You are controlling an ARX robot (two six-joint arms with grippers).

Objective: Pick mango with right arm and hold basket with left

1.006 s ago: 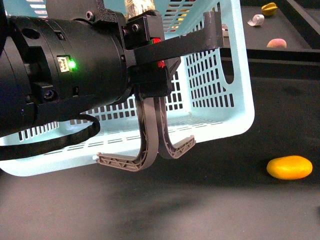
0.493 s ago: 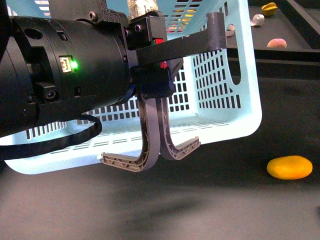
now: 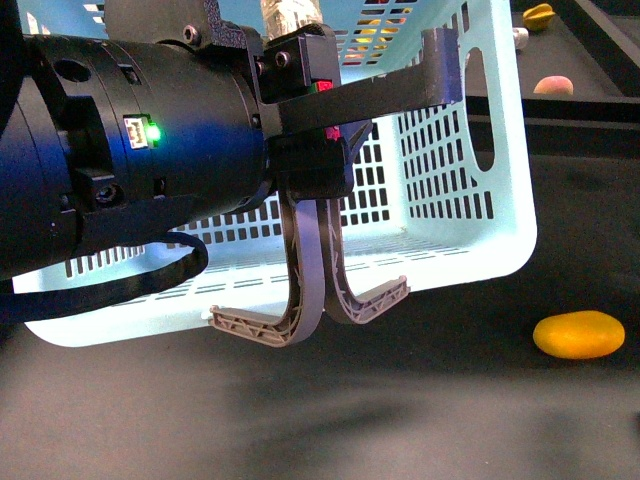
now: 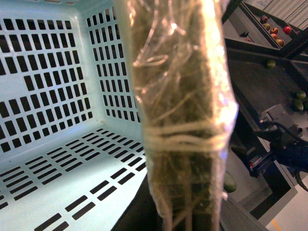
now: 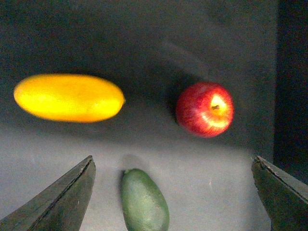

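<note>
The pale turquoise basket (image 3: 470, 200) hangs tilted in the front view, off the dark table. My left gripper (image 3: 312, 112), at the end of the bulky black arm with the green light, is shut on the basket's taped handle (image 4: 183, 110). The gripper's grey-brown fingers hang down in front. The left wrist view shows the basket's slotted inside (image 4: 57, 96), with nothing in it. The mango (image 3: 578, 334) lies on the table to the right of the basket. In the right wrist view my right gripper (image 5: 173, 161) is open and empty, above the table, with the mango (image 5: 70, 97) ahead and off to one side.
A red apple (image 5: 205, 109) and a green oval fruit (image 5: 144, 199) lie near the mango; the green one is between my right fingers (image 5: 62, 202). A yellow star-shaped fruit (image 3: 538, 16) and a pinkish fruit (image 3: 553, 86) sit on the raised back ledge.
The basket and my left arm have shifted to the right and a little lower in the front view. The mango has not moved.
</note>
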